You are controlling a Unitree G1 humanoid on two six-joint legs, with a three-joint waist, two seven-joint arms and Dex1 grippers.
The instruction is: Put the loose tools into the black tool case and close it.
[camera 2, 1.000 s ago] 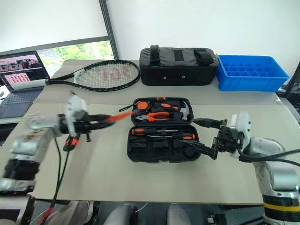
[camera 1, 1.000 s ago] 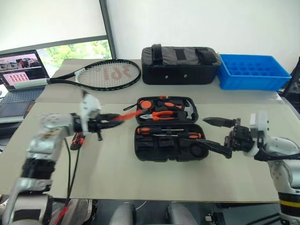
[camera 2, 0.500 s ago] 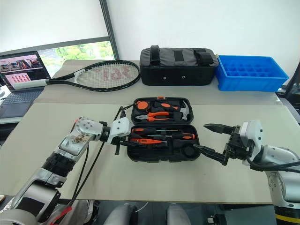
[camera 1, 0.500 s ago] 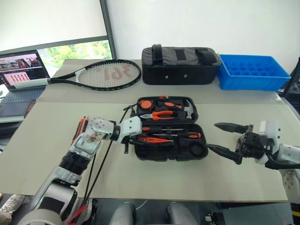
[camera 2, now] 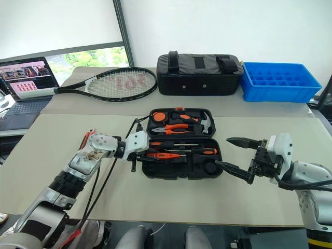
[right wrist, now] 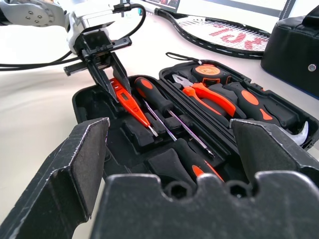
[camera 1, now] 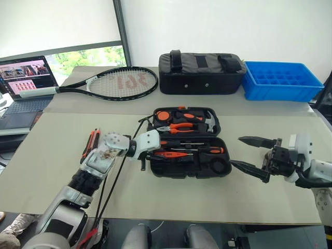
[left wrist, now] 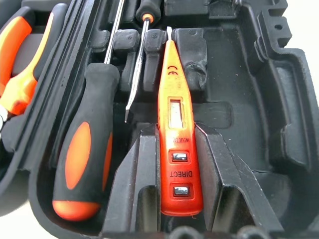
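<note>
From my head cameras the black tool case (camera 1: 187, 142) lies open mid-table, lid toward twelve o'clock, with my left gripper (camera 1: 155, 153) reaching in from nine o'clock, closed on the thin orange tester screwdriver (camera 1: 169, 154); my right gripper (camera 2: 234, 153) hovers at the case's three o'clock edge, jaws spread wide and empty. One more orange-black tool (camera 1: 92, 144) lies on the table at nine o'clock, beside my left arm, and I judge my elbow could knock it away. My left wrist camera shows the tester lying straight between the recess ribs beside a screwdriver (left wrist: 82, 159); released this way, I think it could ride proud and block the lid. My right wrist camera shows my spread fingers (right wrist: 70, 164) near the case wall, so a careless push could shift it.
</note>
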